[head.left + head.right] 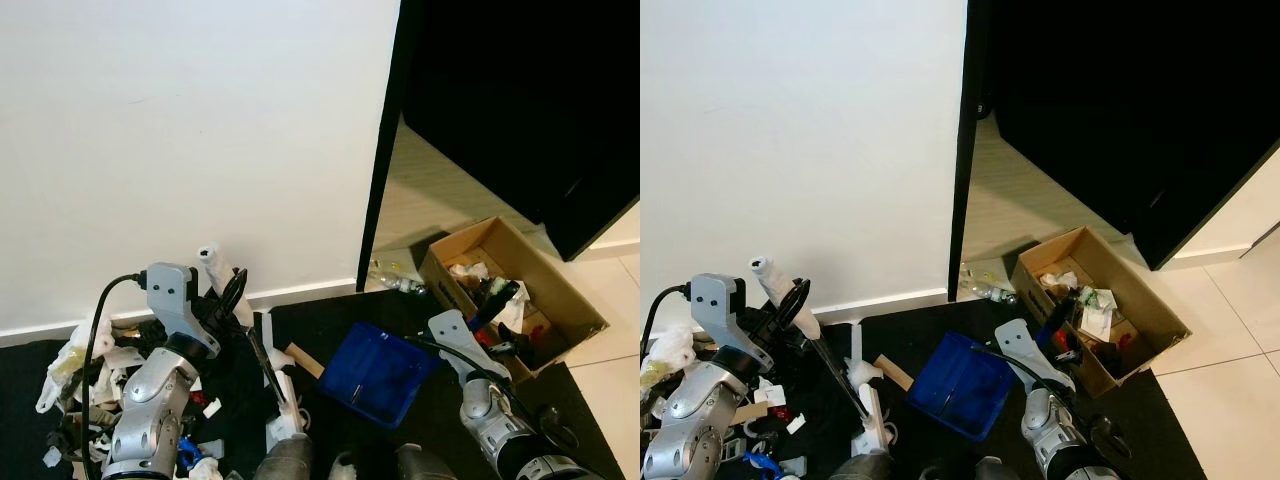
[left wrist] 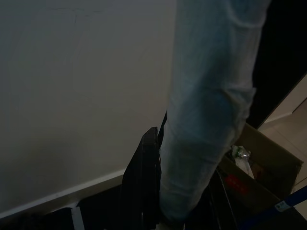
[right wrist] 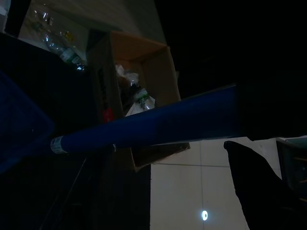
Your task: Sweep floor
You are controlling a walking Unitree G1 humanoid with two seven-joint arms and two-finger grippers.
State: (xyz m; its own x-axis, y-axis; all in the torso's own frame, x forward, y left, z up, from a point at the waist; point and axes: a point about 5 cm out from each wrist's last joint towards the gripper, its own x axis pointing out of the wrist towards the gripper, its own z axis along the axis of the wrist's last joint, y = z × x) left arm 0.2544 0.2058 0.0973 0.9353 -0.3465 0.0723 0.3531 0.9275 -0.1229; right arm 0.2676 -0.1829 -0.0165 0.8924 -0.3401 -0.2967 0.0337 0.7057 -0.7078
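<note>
Sweeping is mid-way, we judge: our left gripper point(image 1: 232, 292) fingers clasp the white-wrapped broom handle point(image 1: 222, 275) lower left, right gripper point(image 1: 497, 297) fingers stand open by the blue plastic dustpan's point(image 1: 378, 374) handle; next, brush litter point(image 1: 80, 375) toward the pan.

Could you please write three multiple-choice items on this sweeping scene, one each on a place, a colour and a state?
1. Where does the cardboard box stand?
A. at the robot's right, by the dark doorway
B. at its left, against the white wall
C. on a table

2. What colour is the dustpan?
A. red
B. blue
C. yellow

3. What is the right end effector doing?
A. hanging open
B. gripping a bottle
C. gripping the dustpan's blue handle

Answers: 1 A, it sits beside the black door; 2 B, pan and handle are blue; 3 A, its fingers stand open by the handle.
</note>
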